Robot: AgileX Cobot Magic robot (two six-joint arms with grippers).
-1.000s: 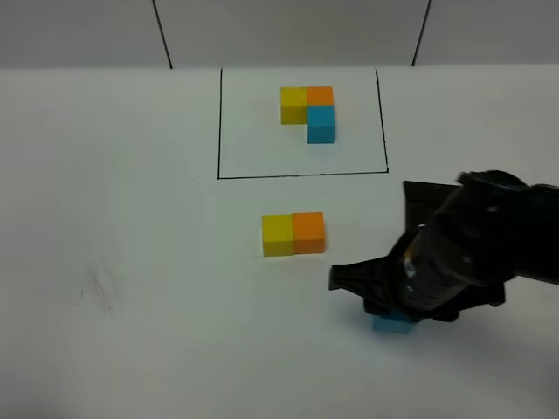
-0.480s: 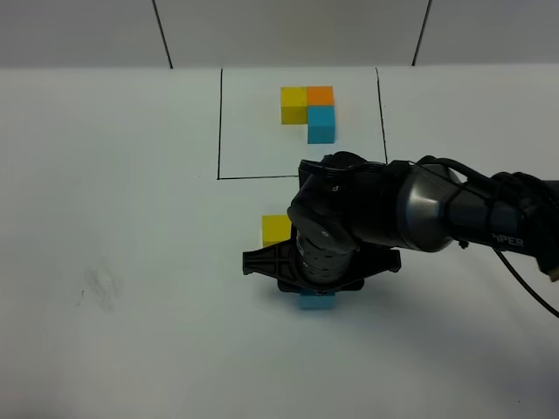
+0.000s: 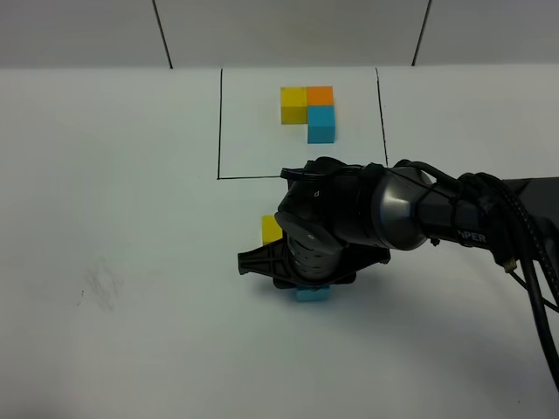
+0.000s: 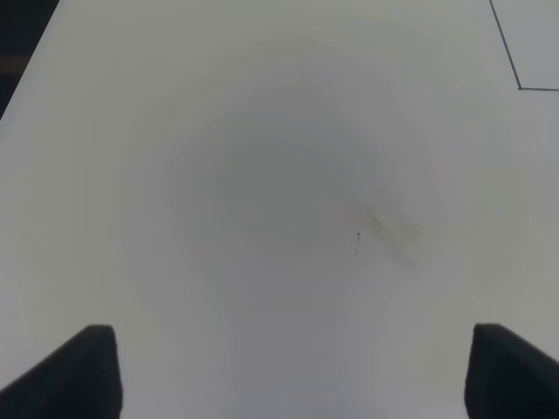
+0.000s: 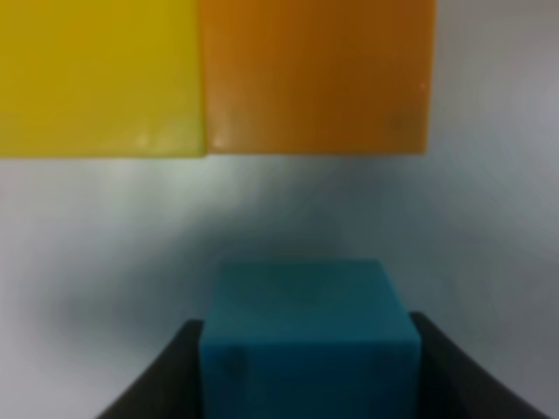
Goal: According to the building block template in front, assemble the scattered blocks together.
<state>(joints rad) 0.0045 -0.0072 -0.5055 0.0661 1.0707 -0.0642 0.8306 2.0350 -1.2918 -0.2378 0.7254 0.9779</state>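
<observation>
White lettering on the black arm reads "PER", the rest hidden. The right gripper (image 3: 312,284), glossy and rounded, sits at frame centre, its jaws closed against 2 sides of the matte blue cube (image 5: 307,336). Just beyond lie the yellow cube (image 5: 100,77) and orange cube (image 5: 319,74), touching. The framed template (image 3: 308,111) sits at upper centre. The left gripper (image 4: 284,371) is spread wide, holding nothing.
</observation>
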